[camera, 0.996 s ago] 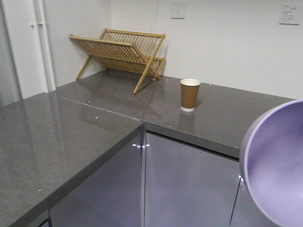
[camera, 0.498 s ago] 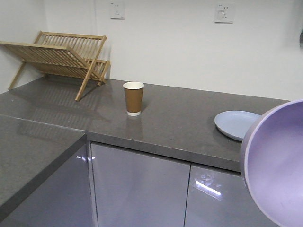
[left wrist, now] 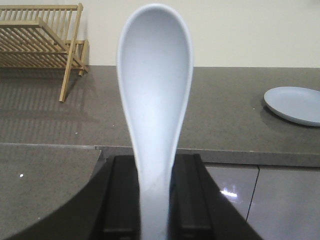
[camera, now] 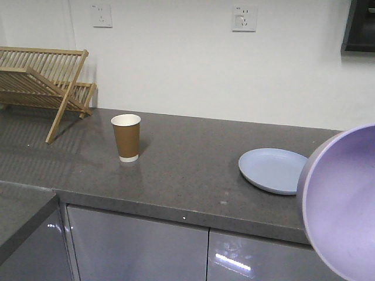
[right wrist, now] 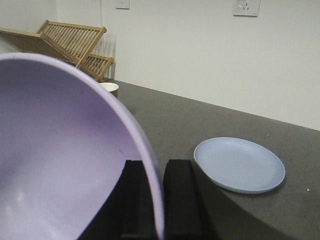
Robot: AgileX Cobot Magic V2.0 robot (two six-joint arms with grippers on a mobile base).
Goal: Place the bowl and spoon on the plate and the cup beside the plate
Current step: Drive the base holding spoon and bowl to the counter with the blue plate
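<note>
front-facing view takes in a grey stone counter (camera: 187,175). the brown paper cup (camera: 126,137) stands upright on it, left of centre. the pale blue plate (camera: 273,170) lies flat and bare, well apart to the cup's right. a wooden dish rack (camera: 41,79) sits at the far left against the wall. the lavender bowl (camera: 345,205) fills the lower right corner, close to the lens, tipped on edge in the air with its hollow facing the camera.

from the right wrist i see the right gripper (right wrist: 159,197) with its two black fingers pinched on the bowl's rim, one on the inner side of the wall and one on the outer. the plate lies on the counter beyond it.

from the left wrist, the left gripper (left wrist: 155,197) clamps the handle of the pale blue spoon (left wrist: 155,100). the spoon stands straight up between the fingers, scoop uppermost, held off the counter.
</note>
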